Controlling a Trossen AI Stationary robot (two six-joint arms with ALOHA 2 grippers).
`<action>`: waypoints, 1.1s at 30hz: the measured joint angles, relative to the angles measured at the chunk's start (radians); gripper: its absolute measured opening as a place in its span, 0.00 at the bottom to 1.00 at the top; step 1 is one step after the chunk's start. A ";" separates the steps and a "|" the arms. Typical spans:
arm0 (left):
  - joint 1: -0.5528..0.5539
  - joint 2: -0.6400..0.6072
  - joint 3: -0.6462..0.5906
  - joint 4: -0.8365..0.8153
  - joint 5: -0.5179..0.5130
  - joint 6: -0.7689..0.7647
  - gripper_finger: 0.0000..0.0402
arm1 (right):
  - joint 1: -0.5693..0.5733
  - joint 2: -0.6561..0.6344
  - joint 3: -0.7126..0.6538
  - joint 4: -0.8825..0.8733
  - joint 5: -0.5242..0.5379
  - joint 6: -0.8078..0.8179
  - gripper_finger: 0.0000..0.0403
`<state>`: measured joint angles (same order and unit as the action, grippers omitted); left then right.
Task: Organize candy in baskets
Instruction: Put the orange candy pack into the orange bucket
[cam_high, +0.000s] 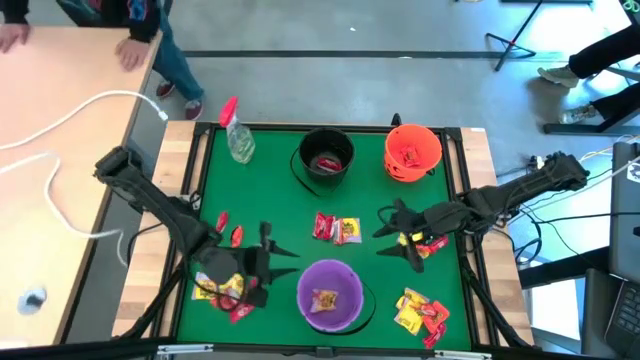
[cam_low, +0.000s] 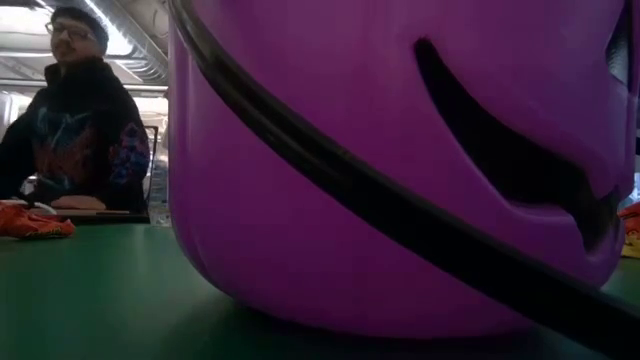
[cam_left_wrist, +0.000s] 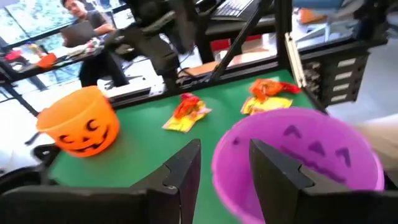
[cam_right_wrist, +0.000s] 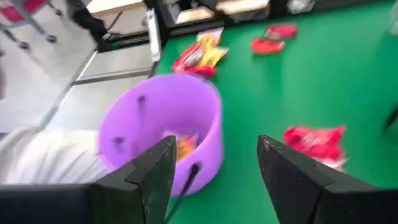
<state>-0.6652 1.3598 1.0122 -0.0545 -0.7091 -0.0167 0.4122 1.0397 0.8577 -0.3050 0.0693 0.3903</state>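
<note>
The purple bucket (cam_high: 330, 295) stands near the table's near edge with one yellow packet (cam_high: 326, 299) inside; it fills the low view (cam_low: 400, 160). The black bucket (cam_high: 327, 158) holds a red packet, and the orange bucket (cam_high: 412, 150) stands to its right at the far side. Candy lies in loose piles at the centre (cam_high: 337, 229), near right (cam_high: 420, 312) and near left (cam_high: 225, 290). My left gripper (cam_high: 268, 250) hovers open, left of the purple bucket (cam_left_wrist: 298, 162). My right gripper (cam_high: 392, 235) hovers open to the right of the centre pile, above more candy (cam_high: 422, 243).
A clear spray bottle with a red trigger (cam_high: 238, 135) lies at the far left corner. Two red packets (cam_high: 228, 232) lie by the left arm. A raised frame (cam_high: 470, 200) borders the green mat. A person (cam_low: 75, 120) stands at the neighbouring desk (cam_high: 60, 150).
</note>
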 joint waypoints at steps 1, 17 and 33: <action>-0.009 -0.015 -0.007 -0.012 -0.019 -0.004 0.31 | 0.001 -0.001 0.000 -0.029 -0.023 0.026 0.55; -0.080 -0.066 -0.119 0.047 -0.171 -0.141 0.31 | 0.002 0.088 -0.001 -0.698 0.065 0.508 0.55; -0.065 -0.066 -0.119 0.045 -0.188 -0.162 0.31 | 0.166 0.295 -0.001 -0.876 0.111 0.681 0.55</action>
<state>-0.7302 1.2938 0.8935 -0.0093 -0.8967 -0.1789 0.5781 1.3352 0.8566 -1.1806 0.1806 1.0718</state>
